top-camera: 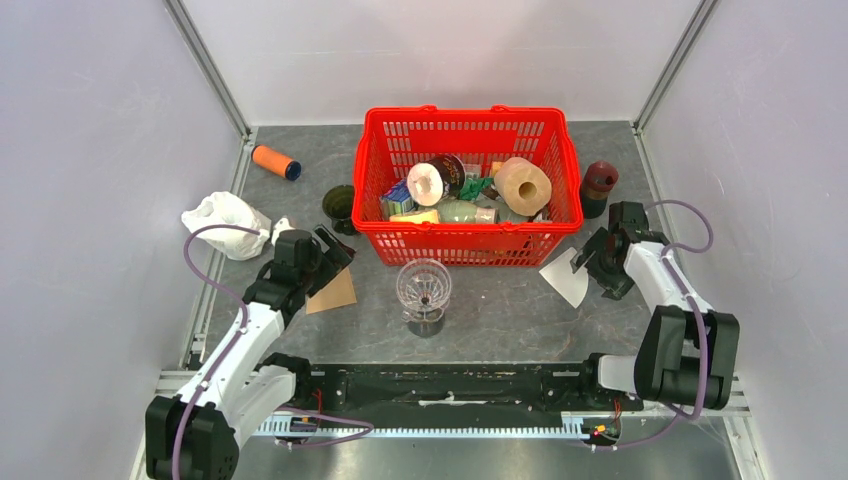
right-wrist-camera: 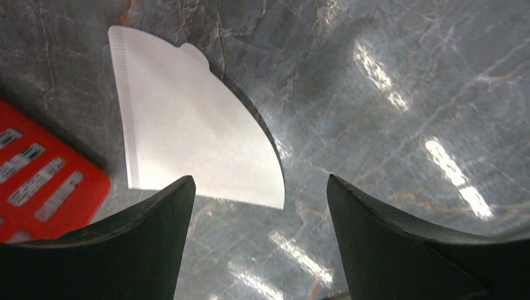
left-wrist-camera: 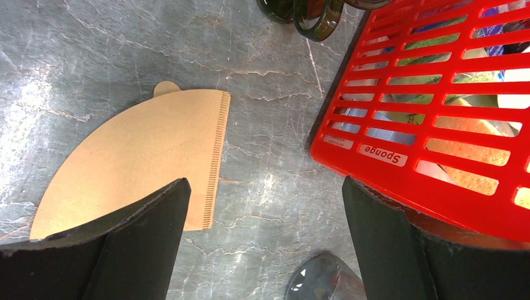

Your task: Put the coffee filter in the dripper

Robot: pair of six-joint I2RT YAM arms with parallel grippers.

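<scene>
A clear glass dripper (top-camera: 424, 288) stands in front of the red basket; its rim (left-wrist-camera: 322, 281) shows low in the left wrist view. A brown coffee filter (top-camera: 334, 292) lies flat to its left, partly under my left gripper (top-camera: 333, 256). In the left wrist view the brown coffee filter (left-wrist-camera: 137, 159) runs under the left finger, and the left gripper (left-wrist-camera: 262, 212) is open over bare table. A white coffee filter (top-camera: 566, 277) lies flat to the dripper's right. My right gripper (top-camera: 590, 264) hovers at its edge. The right gripper (right-wrist-camera: 259, 194) is open and empty, with the white filter (right-wrist-camera: 187, 131) just ahead.
The red basket (top-camera: 468, 245) holds several items and stands behind the dripper; its wall (left-wrist-camera: 437, 125) is close to my left gripper's right finger. A dark green glass (top-camera: 340, 207), a white bag (top-camera: 225, 222), an orange roll (top-camera: 275, 161) and a maroon cup (top-camera: 598, 186) stand around it.
</scene>
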